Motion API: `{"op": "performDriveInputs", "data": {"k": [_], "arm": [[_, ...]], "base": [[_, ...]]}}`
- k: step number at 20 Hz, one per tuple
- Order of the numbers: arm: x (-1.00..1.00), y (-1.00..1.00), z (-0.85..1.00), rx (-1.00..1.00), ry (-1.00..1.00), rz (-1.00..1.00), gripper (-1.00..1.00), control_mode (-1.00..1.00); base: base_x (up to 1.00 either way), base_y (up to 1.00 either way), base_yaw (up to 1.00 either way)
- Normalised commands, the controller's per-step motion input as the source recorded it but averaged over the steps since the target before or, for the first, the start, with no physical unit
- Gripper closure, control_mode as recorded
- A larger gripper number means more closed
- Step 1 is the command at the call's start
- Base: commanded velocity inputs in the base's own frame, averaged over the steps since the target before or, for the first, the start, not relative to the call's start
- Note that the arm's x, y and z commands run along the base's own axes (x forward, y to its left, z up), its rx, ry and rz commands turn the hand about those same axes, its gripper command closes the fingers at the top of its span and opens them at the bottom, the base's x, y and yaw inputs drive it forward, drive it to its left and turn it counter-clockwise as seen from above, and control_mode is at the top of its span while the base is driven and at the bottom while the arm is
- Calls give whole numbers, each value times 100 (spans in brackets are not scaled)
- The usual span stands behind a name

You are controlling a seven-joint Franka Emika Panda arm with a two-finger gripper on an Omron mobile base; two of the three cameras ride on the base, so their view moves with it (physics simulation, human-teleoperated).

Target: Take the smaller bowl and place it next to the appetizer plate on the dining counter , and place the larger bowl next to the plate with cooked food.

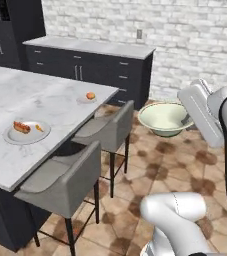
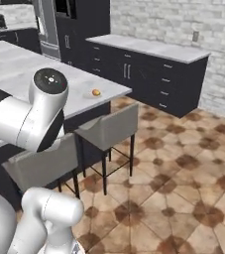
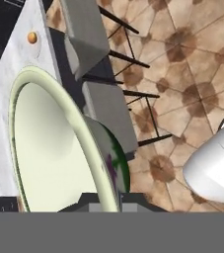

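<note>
The smaller bowl (image 1: 165, 118), pale cream-green inside and darker green outside, hangs in the air over the tiled floor, to the right of the stools. My gripper (image 1: 186, 120) is shut on its right rim. In the hand view the bowl (image 3: 49, 143) looms large and tilted, its rim pinched in my gripper (image 3: 106, 200). The dining counter (image 1: 40, 97) lies to the left. On it sit the plate with cooked food (image 1: 27, 133) and, near the far corner, the appetizer plate (image 1: 87, 98) with an orange piece (image 2: 96, 92). The larger bowl is out of view.
Two grey stools (image 1: 62, 177) (image 1: 107, 129) stand along the counter's near edge, between the bowl and the marble top. Dark cabinets with a marble worktop (image 1: 92, 47) line the white brick wall behind. Brown tiled floor (image 1: 170, 165) spreads to the right.
</note>
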Motion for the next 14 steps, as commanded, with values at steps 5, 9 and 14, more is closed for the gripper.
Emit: {"op": "performDriveInputs", "data": {"k": [5,9,14], "arm": [[0,0,0,0,0,0,100,100],[0,0,0,0,0,0,100,100],[0,0,0,0,0,0,100,100]], "base": [[54,-100,51],[54,-100,50],[53,-100,53]]}}
